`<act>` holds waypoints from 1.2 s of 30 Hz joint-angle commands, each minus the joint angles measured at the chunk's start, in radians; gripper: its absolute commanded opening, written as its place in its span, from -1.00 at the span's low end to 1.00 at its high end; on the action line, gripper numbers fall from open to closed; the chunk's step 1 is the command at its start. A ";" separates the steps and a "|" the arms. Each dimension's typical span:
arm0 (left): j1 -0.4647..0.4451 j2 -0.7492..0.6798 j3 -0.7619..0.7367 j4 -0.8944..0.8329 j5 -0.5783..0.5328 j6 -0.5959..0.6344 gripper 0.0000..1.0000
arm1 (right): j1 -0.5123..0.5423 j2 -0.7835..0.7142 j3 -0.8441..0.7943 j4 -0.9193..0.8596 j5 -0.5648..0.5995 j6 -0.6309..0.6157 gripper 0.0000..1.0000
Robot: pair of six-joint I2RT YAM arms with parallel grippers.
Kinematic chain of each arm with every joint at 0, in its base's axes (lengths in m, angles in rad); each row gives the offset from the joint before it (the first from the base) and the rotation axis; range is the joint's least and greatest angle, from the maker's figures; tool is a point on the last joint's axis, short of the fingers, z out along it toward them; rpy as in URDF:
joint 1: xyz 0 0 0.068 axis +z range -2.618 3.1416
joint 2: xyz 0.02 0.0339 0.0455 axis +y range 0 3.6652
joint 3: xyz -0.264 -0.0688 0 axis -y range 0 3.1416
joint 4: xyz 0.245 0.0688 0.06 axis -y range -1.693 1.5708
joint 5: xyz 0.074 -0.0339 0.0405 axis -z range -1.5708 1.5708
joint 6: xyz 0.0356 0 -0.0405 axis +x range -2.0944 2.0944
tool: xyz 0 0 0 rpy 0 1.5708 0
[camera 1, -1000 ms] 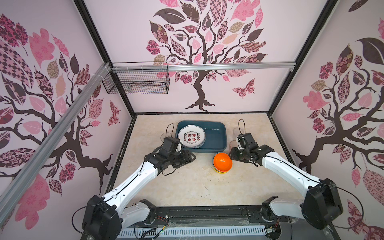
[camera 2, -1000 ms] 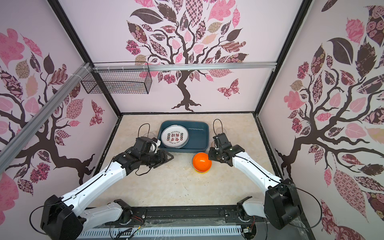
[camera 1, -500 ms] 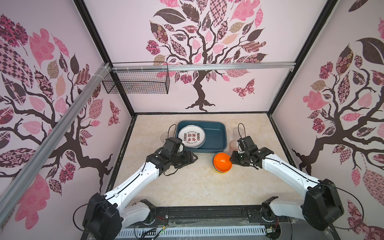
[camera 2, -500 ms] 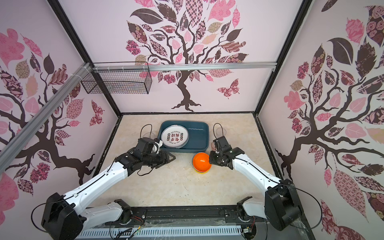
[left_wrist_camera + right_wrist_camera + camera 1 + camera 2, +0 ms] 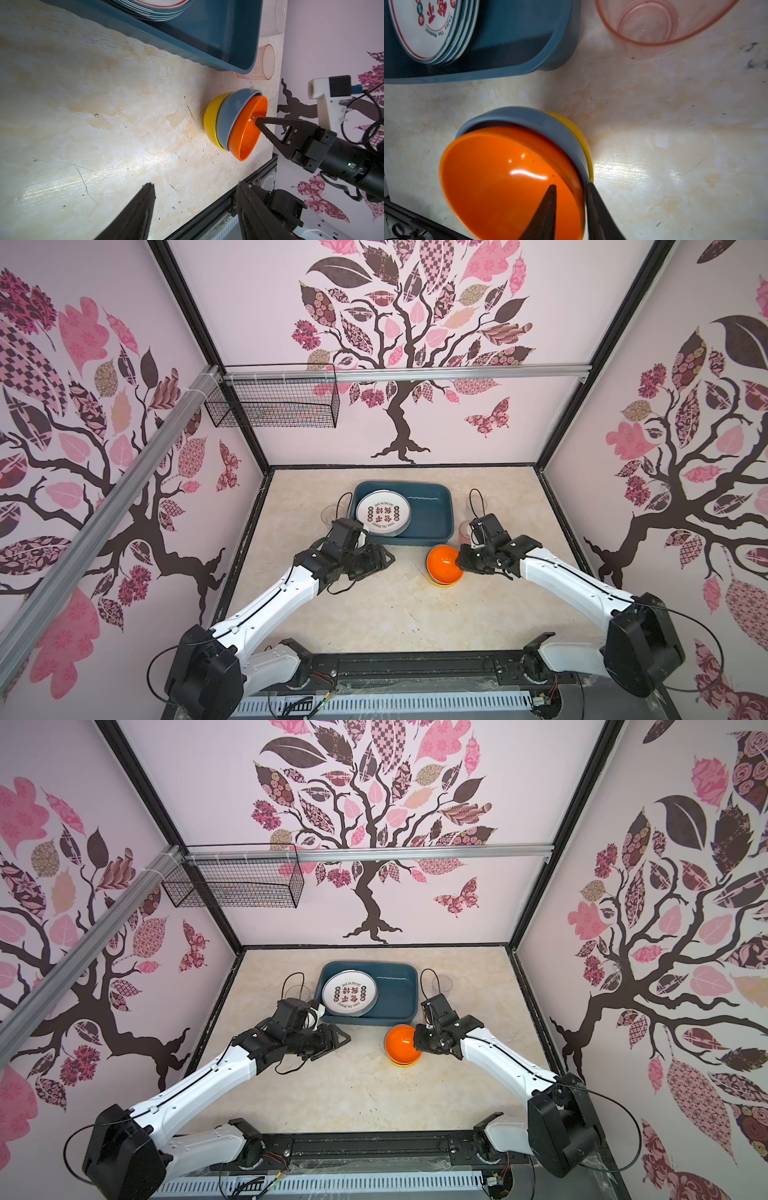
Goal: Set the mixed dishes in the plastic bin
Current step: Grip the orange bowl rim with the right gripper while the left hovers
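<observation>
A black wire basket (image 5: 274, 402) hung from the rail in the upper left of both top views. Lower down, on the marbled table (image 5: 374, 614), a clear cup (image 5: 331, 514) stood just off the left end of the bin.

The left gripper (image 5: 386, 561) hovered low over the table left of centre, near the bin's front left corner. Its jaws were spread wide and held nothing. In its wrist view only tabletop showed between the two dark fingers (image 5: 135, 218).

The dark teal bin (image 5: 432, 537) sat in the middle of the table toward the back wall. A stack of white plates (image 5: 382, 512) with red characters lay inside its left half.

Just in front of the bin's right front corner, three bowls sat nested on the table, outside the bin. The yellow bowl (image 5: 209, 122) was lowest, the blue bowl (image 5: 228, 116) sat in it, and the orange bowl (image 5: 441, 564) was on top, tipped out of level.

The right gripper (image 5: 459, 558) was at the right edge of that stack, astride the rim. One finger was inside the orange bowl and the other was outside against the blue one. The jaws stood narrow, but I could not tell whether they were actually pinching the bowls.

Just behind that gripper, to the right of the bin's corner, a pink cup (image 5: 465, 531) stood upright. A second clear cup (image 5: 441, 982) stood farther back, beside the bin's right end.
</observation>
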 commanded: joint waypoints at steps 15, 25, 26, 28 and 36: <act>-0.003 -0.035 -0.041 0.022 0.004 -0.018 0.31 | 0.018 -0.019 0.035 -0.041 0.052 -0.041 -0.85; -0.002 -0.060 -0.039 0.015 0.003 -0.008 0.32 | 0.018 -0.048 0.092 -0.102 0.072 -0.083 -0.95; -0.002 -0.063 -0.038 0.014 0.000 -0.007 0.32 | 0.019 -0.050 0.100 -0.110 0.069 -0.088 -0.96; -0.003 -0.064 -0.032 0.007 -0.002 -0.003 0.32 | 0.018 -0.051 0.122 -0.125 0.066 -0.099 -0.97; -0.002 -0.072 0.007 -0.030 -0.037 0.011 0.33 | 0.019 -0.032 0.228 -0.154 0.068 -0.127 -0.99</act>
